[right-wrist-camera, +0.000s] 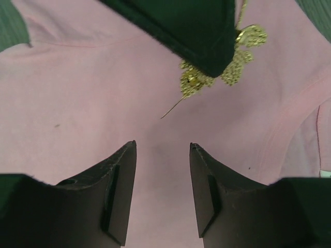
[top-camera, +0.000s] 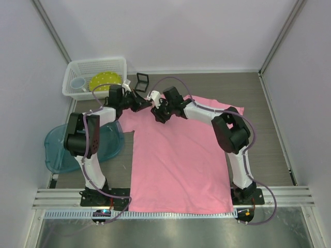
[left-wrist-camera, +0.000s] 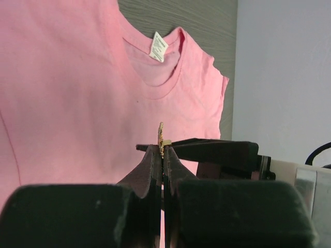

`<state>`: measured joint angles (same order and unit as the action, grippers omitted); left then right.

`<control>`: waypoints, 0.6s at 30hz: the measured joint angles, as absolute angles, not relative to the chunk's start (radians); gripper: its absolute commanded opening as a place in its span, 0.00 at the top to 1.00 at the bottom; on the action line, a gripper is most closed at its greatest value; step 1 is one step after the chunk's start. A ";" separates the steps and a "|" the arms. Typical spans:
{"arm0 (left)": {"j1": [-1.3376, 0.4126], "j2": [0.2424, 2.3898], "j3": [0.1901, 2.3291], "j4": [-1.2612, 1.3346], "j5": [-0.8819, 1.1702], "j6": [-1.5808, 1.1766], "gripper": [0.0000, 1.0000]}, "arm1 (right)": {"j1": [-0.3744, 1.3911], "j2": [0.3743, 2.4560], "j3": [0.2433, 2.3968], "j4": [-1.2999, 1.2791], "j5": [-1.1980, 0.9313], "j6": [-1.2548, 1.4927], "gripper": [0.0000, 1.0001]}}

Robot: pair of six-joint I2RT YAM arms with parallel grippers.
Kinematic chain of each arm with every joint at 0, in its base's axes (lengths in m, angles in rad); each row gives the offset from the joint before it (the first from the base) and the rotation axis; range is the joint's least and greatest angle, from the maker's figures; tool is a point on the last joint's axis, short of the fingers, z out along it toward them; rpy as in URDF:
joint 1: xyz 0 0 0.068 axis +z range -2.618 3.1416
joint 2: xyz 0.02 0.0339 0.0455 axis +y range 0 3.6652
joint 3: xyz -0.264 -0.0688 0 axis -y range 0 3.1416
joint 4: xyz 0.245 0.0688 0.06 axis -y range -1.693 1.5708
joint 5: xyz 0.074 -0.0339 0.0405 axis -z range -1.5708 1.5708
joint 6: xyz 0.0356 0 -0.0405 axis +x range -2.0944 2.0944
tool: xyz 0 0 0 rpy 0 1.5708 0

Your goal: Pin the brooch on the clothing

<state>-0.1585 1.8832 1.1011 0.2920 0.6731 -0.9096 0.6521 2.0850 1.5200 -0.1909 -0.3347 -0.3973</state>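
Over the collar end of one pink shirt (top-camera: 176, 165), my overhead view shows two grippers meeting: left gripper (top-camera: 146, 102), right gripper (top-camera: 155, 111). Beyond them I count one white basket (top-camera: 95, 66) and one small black box (top-camera: 142, 81).

On the left wrist camera, the left gripper's two fingers pinch the single gold brooch (left-wrist-camera: 161, 135) edge-up above the shirt.

On the right wrist camera, the right gripper (right-wrist-camera: 163, 150) is spread, holding nothing. The brooch (right-wrist-camera: 235, 66) hangs just ahead, its one pin bare.
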 measured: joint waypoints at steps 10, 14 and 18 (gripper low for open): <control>-0.134 1.946 1.130 0.294 0.612 -0.912 1.00 | 0.649 2.236 1.618 -0.131 -0.301 -0.405 0.52; -0.129 1.951 1.131 0.282 0.601 -0.914 1.00 | 0.649 2.239 1.618 -0.146 -0.330 -0.422 0.53; -0.129 1.951 1.129 0.264 0.597 -0.914 1.00 | 0.650 2.228 1.600 -0.154 -0.368 -0.452 0.53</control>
<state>-0.1291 1.9511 1.1294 0.2642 0.5968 -0.9138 0.6498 2.2284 1.5997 -0.1543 -0.3679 -0.4519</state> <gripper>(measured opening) 0.020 0.471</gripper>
